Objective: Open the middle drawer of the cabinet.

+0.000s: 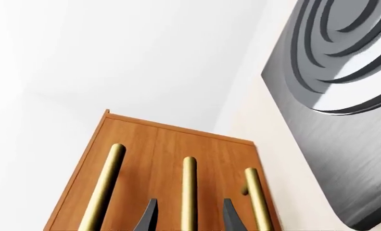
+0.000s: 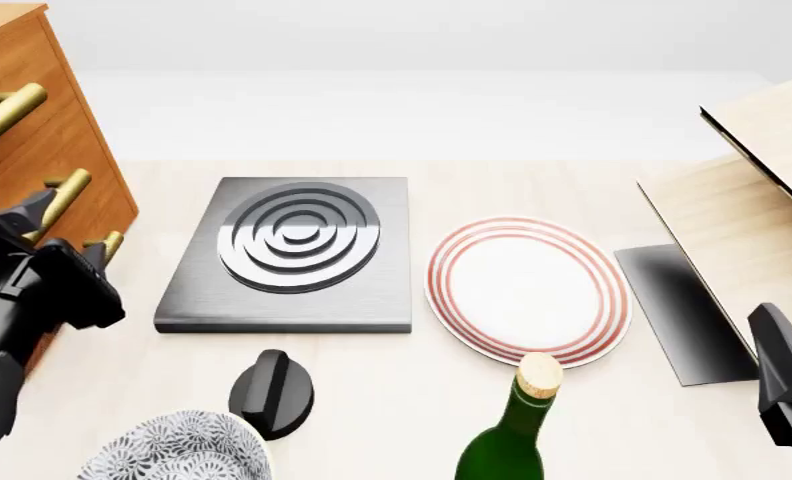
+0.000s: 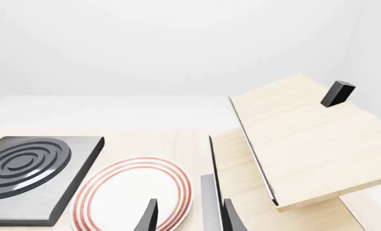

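Note:
The orange-brown cabinet stands at the table's far left, its three brass handles facing right. In the left wrist view the cabinet fills the lower middle. The middle drawer shows its brass handle between the top and bottom drawers' handles. My left gripper is open, one dark finger on each side of the middle handle. The front view shows it right at that handle. Whether the fingers touch the handle is unclear. My right gripper is open and empty at the front right, and the right wrist view shows it too.
A grey hob with rings lies right of the cabinet. A red-rimmed white plate sits mid-table. A green bottle, a black knob-shaped object and a patterned bowl stand near the front edge. A pale wood box is at the right.

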Controlling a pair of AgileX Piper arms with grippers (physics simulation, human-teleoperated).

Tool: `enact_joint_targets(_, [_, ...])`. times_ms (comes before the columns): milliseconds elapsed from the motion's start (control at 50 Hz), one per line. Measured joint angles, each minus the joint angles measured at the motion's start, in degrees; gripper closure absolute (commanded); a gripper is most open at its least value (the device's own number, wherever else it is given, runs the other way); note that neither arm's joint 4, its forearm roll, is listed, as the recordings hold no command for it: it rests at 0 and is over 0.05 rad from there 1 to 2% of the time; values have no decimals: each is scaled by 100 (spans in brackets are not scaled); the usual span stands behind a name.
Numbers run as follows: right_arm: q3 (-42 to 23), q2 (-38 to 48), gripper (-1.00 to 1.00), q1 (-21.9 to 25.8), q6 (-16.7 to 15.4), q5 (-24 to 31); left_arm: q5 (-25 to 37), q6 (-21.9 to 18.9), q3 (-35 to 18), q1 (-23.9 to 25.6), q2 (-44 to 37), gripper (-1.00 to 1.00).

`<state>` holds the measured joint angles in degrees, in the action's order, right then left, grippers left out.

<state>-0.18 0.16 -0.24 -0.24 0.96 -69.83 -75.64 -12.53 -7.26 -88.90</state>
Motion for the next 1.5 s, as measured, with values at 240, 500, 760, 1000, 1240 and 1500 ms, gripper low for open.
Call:
enact_joint_targets(240, [0, 0, -100, 0, 0, 0, -7, -38, -152, -208, -213, -100])
enact_joint_targets(500, [0, 0, -100, 0, 0, 0, -7, -78, -214, -369, -331, -100])
enact_joint_targets(760, [0, 0, -100, 0, 0, 0, -7, -153, -225, -499, -381, -100])
enact_joint_targets(1000, [0, 0, -100, 0, 0, 0, -7, -266, -271, -592, -404, -100])
enact_joint_targets(1240, [0, 0, -100, 0, 1, 0, -7, -351, -332, -661, -445, -100])
enact_joint_targets(1500, [0, 0, -100, 0, 0, 0, -7, -400, -379, -713, -523, -100])
